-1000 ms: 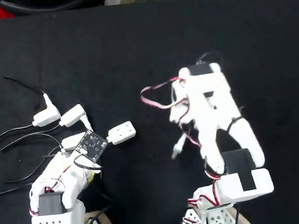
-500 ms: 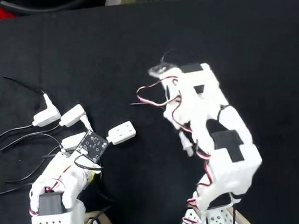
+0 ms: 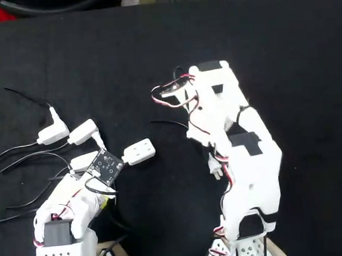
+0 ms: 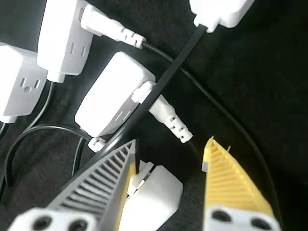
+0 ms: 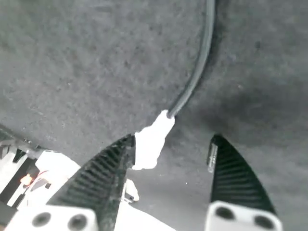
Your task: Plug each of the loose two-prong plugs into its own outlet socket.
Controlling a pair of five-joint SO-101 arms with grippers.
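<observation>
Right, you're holding the right gripper (image 5: pixel 173 139) with its jaws spread, and a loose white plug (image 5: pixel 150 140) is lying between them on the black table (image 3: pixel 309 62) near the middle, not gripped. The left gripper (image 4: pixel 171 141), also spread, is hanging over the outlets (image 4: pixel 113 96) at the near left. One outlet (image 3: pixel 139 150) is showing bare slots, so I'm judging this plug's seating remains.

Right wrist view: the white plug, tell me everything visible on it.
The plug is small, white and plastic-looking, with a thin black cable leaving one end. Prongs can't be made out. Over the black cloth, it sits between the open fingers of the right gripper, close against one finger; contact unclear.
</observation>
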